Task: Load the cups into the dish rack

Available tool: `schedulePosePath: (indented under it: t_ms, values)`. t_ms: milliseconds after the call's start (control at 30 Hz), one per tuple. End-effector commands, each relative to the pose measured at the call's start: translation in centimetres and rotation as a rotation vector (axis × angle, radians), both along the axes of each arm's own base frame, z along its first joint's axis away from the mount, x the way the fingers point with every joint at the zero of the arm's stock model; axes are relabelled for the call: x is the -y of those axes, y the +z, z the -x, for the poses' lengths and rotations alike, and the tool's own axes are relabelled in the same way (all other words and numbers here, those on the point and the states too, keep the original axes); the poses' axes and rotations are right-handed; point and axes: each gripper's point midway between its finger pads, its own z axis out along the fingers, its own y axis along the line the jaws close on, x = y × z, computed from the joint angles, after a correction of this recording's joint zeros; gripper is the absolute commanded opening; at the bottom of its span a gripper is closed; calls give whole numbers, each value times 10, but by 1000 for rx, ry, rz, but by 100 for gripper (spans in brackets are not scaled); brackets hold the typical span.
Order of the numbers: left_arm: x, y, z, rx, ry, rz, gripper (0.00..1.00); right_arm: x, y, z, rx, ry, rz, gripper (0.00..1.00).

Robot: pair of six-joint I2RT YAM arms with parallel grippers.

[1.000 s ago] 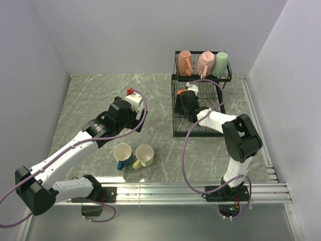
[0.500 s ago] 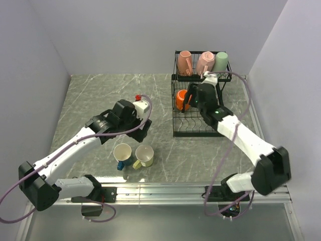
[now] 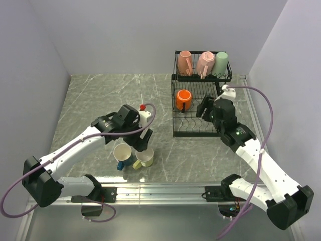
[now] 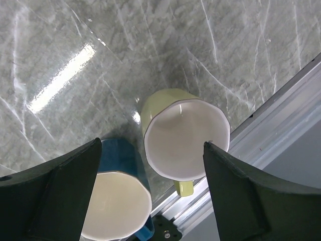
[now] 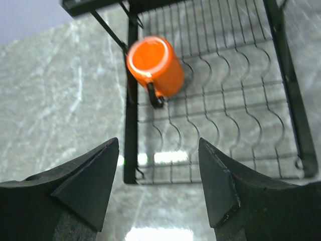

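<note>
The black wire dish rack (image 3: 198, 131) stands at the back right. Its upper basket holds two pink mugs (image 3: 184, 62) and a pale green mug (image 3: 221, 61). An orange mug (image 3: 183, 99) lies upside down on the lower wavy shelf, also in the right wrist view (image 5: 155, 66). A blue mug (image 3: 122, 153) and a pale yellow mug (image 3: 145, 156) stand upright side by side near the front edge. My left gripper (image 4: 153, 165) is open just above them, with the yellow mug (image 4: 186, 138) below its fingers. My right gripper (image 5: 158, 173) is open and empty, in front of the rack.
A grey marble table top (image 3: 100, 95) with an aluminium rail (image 3: 165, 188) along the near edge. Pale walls close in at the left, back and right. The rack's lower shelf (image 5: 225, 120) has open slots right of the orange mug.
My right gripper has let go of the orange mug on the lower shelf and drawn back to the right and up. My left gripper has moved down over the blue and yellow mugs.
</note>
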Motion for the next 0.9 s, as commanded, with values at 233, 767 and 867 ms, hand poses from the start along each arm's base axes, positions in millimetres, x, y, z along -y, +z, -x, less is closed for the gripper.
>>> schedulePosePath:
  t_ms: [233,767,867]
  values:
    - [0,-27,-2,-8,19,-147,83,20,-10,30,-23,-36,-1,72]
    - [15,-52,-7,-96,7,-205,4,38,-16,50,-17,-74,17,71]
    - [17,-49,-8,-95,6,-198,0,39,-17,53,-15,-73,14,71]
